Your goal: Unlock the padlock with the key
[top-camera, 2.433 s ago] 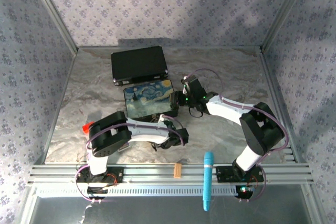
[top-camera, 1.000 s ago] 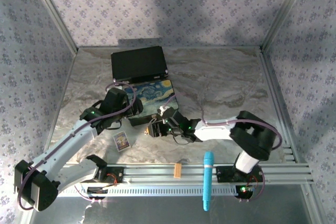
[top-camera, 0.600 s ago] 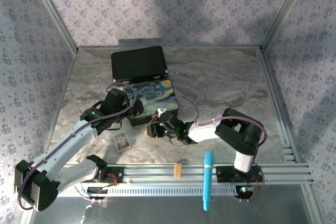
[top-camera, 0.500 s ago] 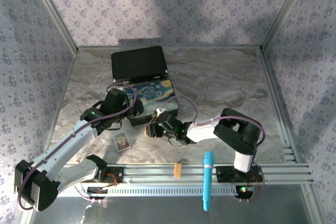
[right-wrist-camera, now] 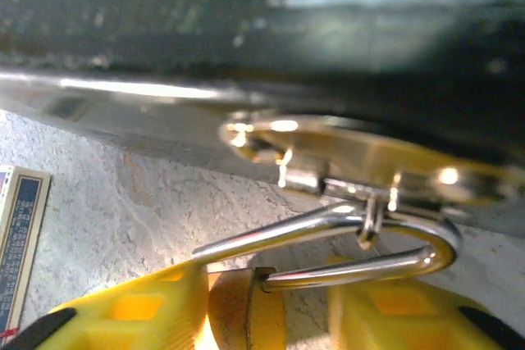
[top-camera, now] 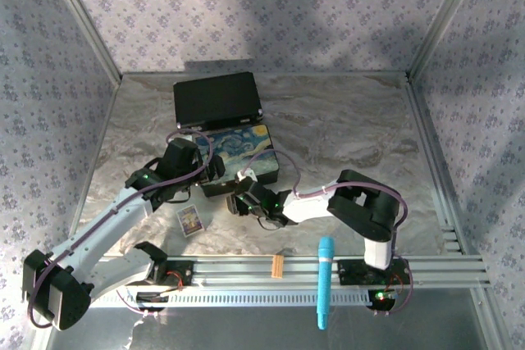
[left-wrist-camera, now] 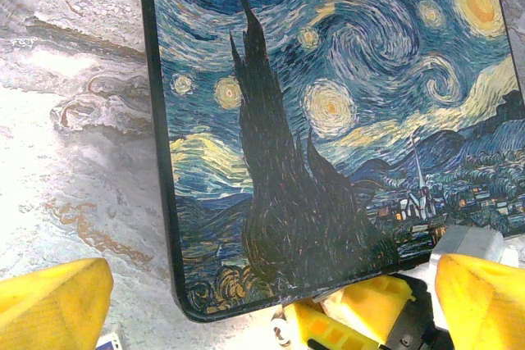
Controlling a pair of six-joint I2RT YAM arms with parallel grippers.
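You had brought the right end effector [top-camera: 240, 202] down to the front edge of the painted box [left-wrist-camera: 328, 120], and that was where the padlock [right-wrist-camera: 244, 309] hung. Its silver shackle [right-wrist-camera: 353, 272] ran through the ring of the box's clasp [right-wrist-camera: 361, 157], and its brass body sat low between the yellow fingers [right-wrist-camera: 123, 313]. Those jaws stood part-way open, one on each side of the body. One finger looked to be against the brass, while a sliver of the surface [top-camera: 344, 129] showed between the body and the other finger. I would call that bracketing the padlock rather than a firm hold.

Your left end effector [top-camera: 209, 173] hung spread wide at the box's left side, above the lid, with nothing in it.

As for progress, the task looked to be in its late part. Only one leg of the shackle appeared to run into the body, so I judged the padlock to be unlocked but still on the clasp. The bottom of the body was cut off in the right wrist view, so I could not tell whether anything sat in the keyway. Neither end effector had the key. That left you to steady the padlock and free the shackle from the clasp. A small printed card [top-camera: 190, 219] lay on the surface nearby, to the left of the padlock.
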